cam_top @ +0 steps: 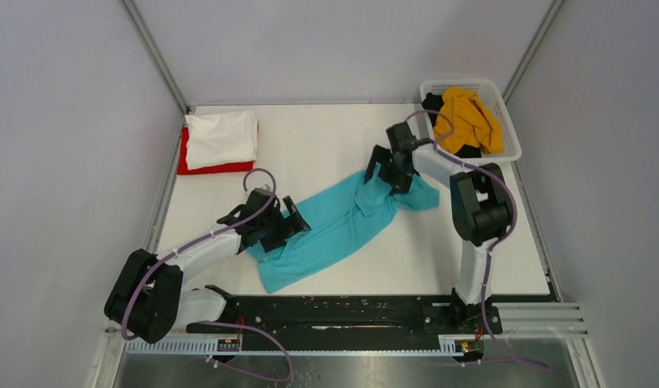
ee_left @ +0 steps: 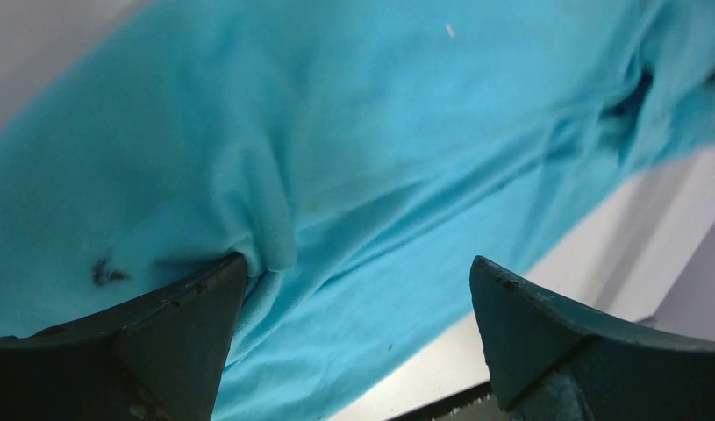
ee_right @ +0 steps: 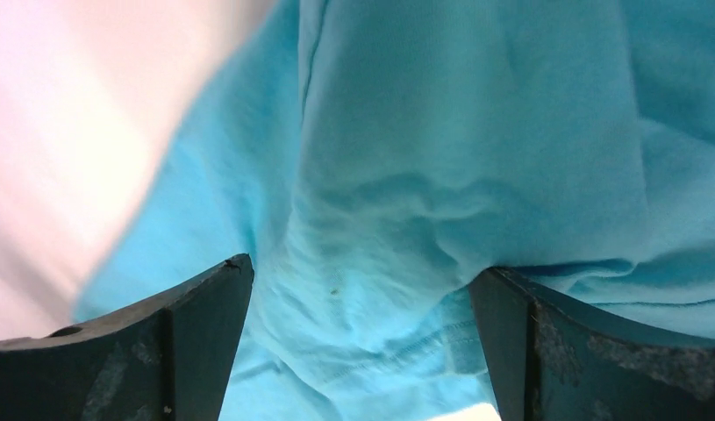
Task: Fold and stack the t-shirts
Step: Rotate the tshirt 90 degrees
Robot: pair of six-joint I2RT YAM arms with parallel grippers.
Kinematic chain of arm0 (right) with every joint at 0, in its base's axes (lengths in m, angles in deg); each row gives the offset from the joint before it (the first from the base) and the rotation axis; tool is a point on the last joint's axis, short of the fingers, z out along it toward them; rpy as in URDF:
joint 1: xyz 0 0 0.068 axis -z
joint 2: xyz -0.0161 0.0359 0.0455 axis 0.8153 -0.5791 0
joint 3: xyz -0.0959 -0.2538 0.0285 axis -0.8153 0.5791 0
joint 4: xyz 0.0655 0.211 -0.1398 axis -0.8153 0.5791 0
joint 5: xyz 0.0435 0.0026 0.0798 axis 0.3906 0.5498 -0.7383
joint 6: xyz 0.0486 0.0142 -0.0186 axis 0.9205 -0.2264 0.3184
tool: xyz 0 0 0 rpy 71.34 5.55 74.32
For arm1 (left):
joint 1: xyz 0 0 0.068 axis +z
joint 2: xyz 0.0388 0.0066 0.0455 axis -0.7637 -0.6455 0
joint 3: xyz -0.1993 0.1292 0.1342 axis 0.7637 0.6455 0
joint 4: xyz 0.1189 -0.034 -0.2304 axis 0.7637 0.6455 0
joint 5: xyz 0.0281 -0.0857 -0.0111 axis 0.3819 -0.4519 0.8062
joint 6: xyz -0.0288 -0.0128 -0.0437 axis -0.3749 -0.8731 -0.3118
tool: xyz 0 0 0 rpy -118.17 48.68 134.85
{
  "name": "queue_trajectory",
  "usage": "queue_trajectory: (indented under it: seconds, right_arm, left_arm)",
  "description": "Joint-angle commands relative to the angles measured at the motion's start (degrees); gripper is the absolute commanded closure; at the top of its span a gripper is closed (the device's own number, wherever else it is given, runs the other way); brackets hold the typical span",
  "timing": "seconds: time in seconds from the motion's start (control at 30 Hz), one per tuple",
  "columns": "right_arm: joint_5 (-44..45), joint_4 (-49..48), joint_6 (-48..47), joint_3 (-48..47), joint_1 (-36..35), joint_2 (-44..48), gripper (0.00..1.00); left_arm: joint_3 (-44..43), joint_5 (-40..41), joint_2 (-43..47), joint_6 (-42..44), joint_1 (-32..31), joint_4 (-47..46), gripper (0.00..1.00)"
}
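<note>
A teal t-shirt (cam_top: 334, 226) lies stretched diagonally across the middle of the table. My left gripper (cam_top: 279, 225) is open at its near-left end, jaws wide apart over the cloth (ee_left: 371, 175), left fingertip (ee_left: 196, 307) touching a fold. My right gripper (cam_top: 388, 171) is open at the far-right end, with bunched teal cloth (ee_right: 397, 228) between its spread fingers. A folded white t-shirt (cam_top: 222, 137) rests on a red one (cam_top: 185, 158) at the far left. A mustard-yellow t-shirt (cam_top: 470, 120) and a black one (cam_top: 432, 103) sit in the basket.
The white lattice basket (cam_top: 510, 145) stands at the far right corner. Grey walls close in the table on three sides. A black rail (cam_top: 342, 311) with the arm bases runs along the near edge.
</note>
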Motion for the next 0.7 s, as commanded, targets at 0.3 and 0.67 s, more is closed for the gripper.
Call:
queue_trajectory:
  seconds: [0.3, 0.67]
  right_arm:
    - [-15.0, 29.2, -4.0, -75.4, 0.5, -44.7, 0.00]
    - [-21.1, 19.5, -3.5, -80.0, 0.0, -45.1, 0.01]
  left_arm:
    - [-4.3, -7.2, -10.1, -8.1, -17.1, -7.2, 0.01]
    - [-16.7, -8.0, -18.7, -7.1, -28.9, -6.0, 0.01]
